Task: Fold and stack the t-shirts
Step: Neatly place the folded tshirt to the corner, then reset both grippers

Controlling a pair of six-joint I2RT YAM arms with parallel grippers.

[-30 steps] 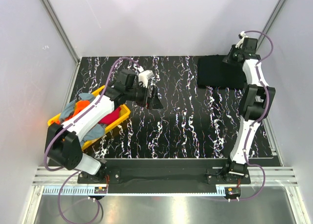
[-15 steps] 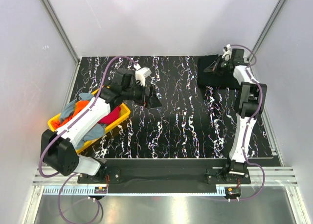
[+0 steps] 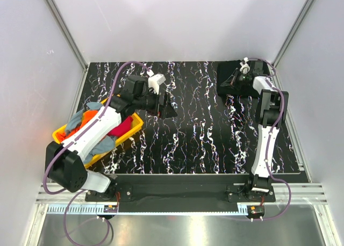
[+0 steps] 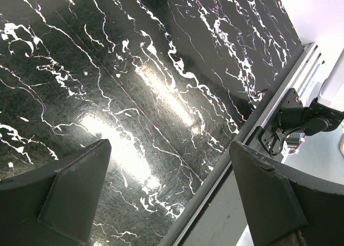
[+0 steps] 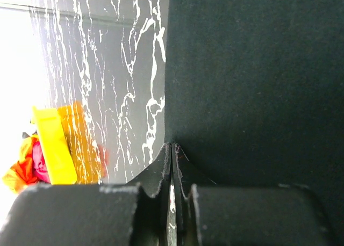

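At the black t-shirt's (image 5: 252,69) edge, the right fingers (image 5: 157,176) meet, clenched tightly together.

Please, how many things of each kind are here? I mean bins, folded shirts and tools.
Bin: 1
Folded black shirt: 1
Tools: 2 (left tool, right tool)
Total: 4
The clothes heaped in the bin lie over each other, so I cannot count them.
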